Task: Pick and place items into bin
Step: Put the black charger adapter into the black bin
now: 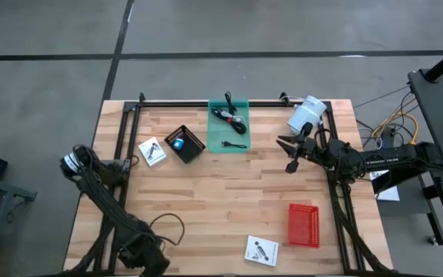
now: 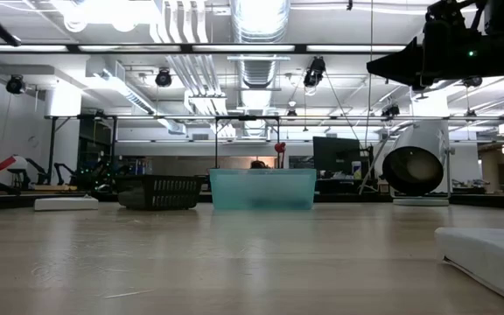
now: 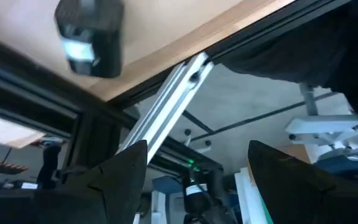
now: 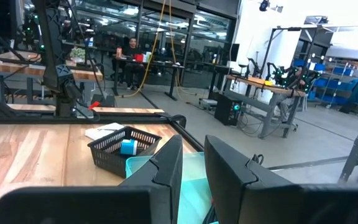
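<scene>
Fingers of the right gripper (image 1: 291, 166) are pointing sideways, nearly closed and empty near the table's right edge; the left gripper (image 1: 154, 265) is gaping past the near edge. Light, floppy coiled black cable (image 1: 230, 115), probably best pinched mid-coil, is lying in the teal bin (image 1: 214, 145).

One wooden surface (image 1: 221, 200) carries everything. At its far edge sits one teal bin (image 1: 229, 125), and inside that bin I count three items: one coiled black cable (image 1: 229, 115) and two small black cables (image 1: 234, 144). Just left of the bin stands one black basket (image 1: 184, 144) holding one blue object (image 1: 178, 143). Two flat white packets lie out: one (image 1: 152, 151) left of the basket, one (image 1: 261, 250) at the near edge, well away from the bin. One red basket (image 1: 304, 225) sits near that second packet. One white cylindrical lamp-like thing (image 1: 306, 115) stands right of the bin. Two arms, so two pincers: the left pincer (image 1: 138, 260) and the right pincer (image 1: 288, 154).
</scene>
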